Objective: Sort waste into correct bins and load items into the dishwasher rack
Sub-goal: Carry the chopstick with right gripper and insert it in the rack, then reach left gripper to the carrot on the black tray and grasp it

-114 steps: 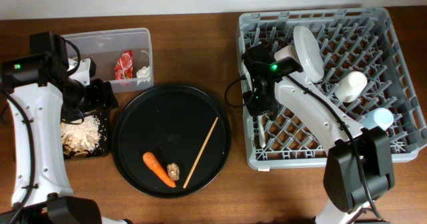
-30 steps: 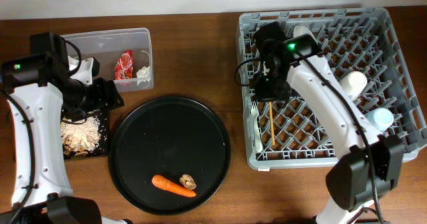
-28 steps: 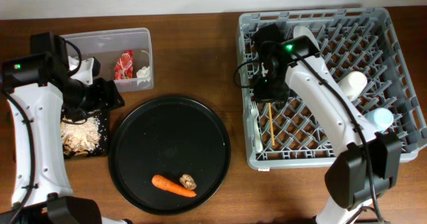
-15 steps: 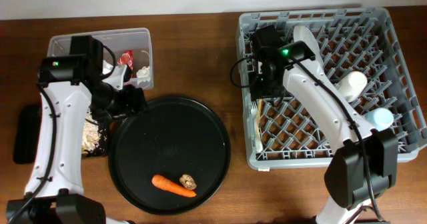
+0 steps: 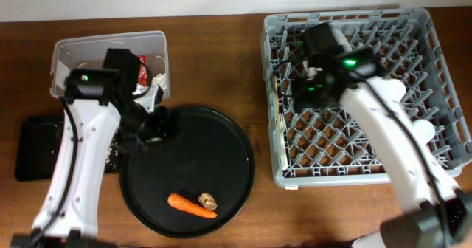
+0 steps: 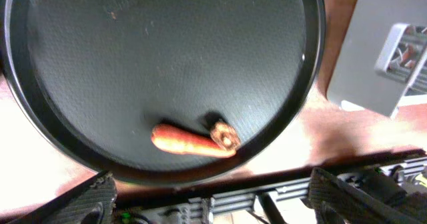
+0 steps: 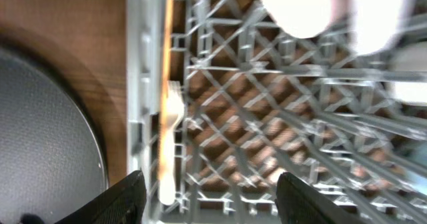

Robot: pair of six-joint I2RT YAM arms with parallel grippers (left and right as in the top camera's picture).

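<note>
chopstick (image 7: 165, 64) has left the round black tray (image 5: 221, 137), now in the dishwasher rack (image 5: 369, 15) right of it; right pincer (image 7: 217, 191) there gapes empty; left pincer (image 6: 213, 187), spread and empty too, has swung over the tray; carrot (image 5: 190, 205) and brown lump (image 5: 209, 201) by its front rim look next

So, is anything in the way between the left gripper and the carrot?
Nothing visible. Only bare round black tray lies between the open left gripper and the carrot. The small brown lump sits against one end of the carrot, off that line.
</note>
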